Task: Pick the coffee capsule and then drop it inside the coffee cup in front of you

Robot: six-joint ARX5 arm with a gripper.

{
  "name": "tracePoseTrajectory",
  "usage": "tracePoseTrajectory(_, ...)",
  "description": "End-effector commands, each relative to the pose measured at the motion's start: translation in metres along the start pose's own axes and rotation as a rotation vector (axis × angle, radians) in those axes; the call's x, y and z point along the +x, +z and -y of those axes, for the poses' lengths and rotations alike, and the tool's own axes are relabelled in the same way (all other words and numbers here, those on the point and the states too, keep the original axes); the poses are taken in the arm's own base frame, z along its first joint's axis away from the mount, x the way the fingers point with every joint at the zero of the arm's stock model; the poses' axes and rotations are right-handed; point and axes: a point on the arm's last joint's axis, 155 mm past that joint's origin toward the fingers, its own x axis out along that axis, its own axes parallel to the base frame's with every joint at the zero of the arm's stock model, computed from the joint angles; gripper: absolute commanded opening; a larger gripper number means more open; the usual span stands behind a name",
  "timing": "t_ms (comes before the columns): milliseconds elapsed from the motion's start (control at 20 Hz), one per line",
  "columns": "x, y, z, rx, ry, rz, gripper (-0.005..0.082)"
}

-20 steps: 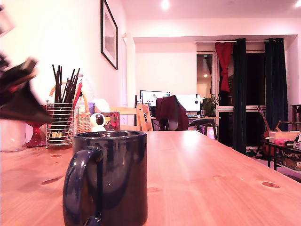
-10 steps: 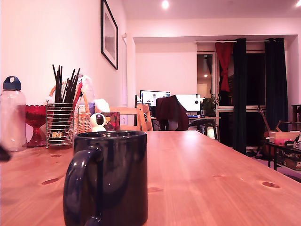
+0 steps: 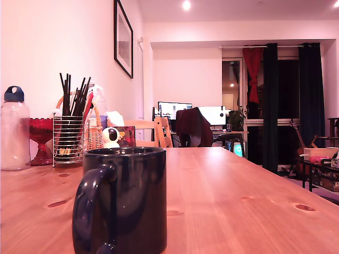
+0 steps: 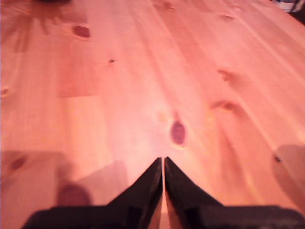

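Note:
The coffee cup (image 3: 124, 198), a large glossy dark navy mug, stands close in the exterior view with its looped handle (image 3: 90, 211) turned toward the camera. The exterior view does not show my gripper. In the wrist view my gripper (image 4: 163, 161) is shut, its two black fingers (image 4: 151, 183) pressed tip to tip with nothing between them, above bare wooden table (image 4: 143, 86). The coffee capsule is out of view in both frames, and the mug does not appear in the wrist view.
At the exterior view's left, by the wall, stand a clear bottle with a dark blue cap (image 3: 14, 132), a red scalloped glass bowl (image 3: 41, 132), a wire holder of dark sticks (image 3: 70, 138), a wicker basket (image 3: 94, 135) and a small white camera (image 3: 110, 136). Wooden table (image 3: 238, 201) stretches to the right.
The arm, a dark blur at the exterior view's left a second ago, has moved out past the left edge, uncovering the bottle and red bowl.

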Motion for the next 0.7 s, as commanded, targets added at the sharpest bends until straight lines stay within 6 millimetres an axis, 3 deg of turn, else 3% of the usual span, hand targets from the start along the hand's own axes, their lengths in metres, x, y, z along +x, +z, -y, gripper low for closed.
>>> tracePoseTrajectory(0,-0.004,-0.004,-0.003,-0.007,0.017,0.004,-0.0019)
tracePoseTrajectory(650,-0.029,0.008,-0.006,0.007,0.058,0.09,-0.0019)
